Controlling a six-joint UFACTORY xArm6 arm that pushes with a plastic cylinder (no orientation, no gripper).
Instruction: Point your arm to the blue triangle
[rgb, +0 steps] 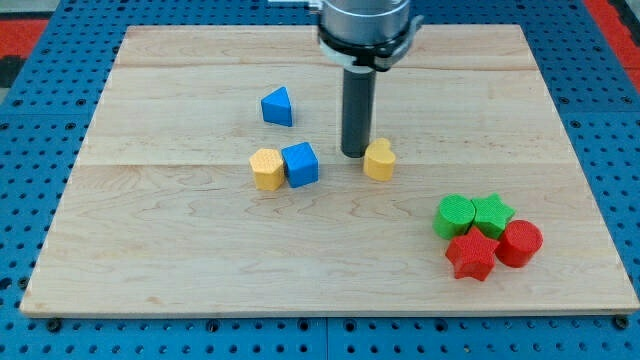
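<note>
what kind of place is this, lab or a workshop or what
Probably a robotics lab bench. A wooden board lies on a blue perforated base, and my tip is beside the yellow heart block, with toy-like blocks such as the blue triangle scattered about.

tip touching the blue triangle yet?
Apart. The camera view shows bare board between my tip and the blue triangle, which lies toward the view's upper left of it. The tip sits right beside the yellow heart block instead.

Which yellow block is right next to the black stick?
The yellow heart-shaped block, on the view's right, sits right beside my tip. The other yellow block sits farther left, against the blue cube.
</note>
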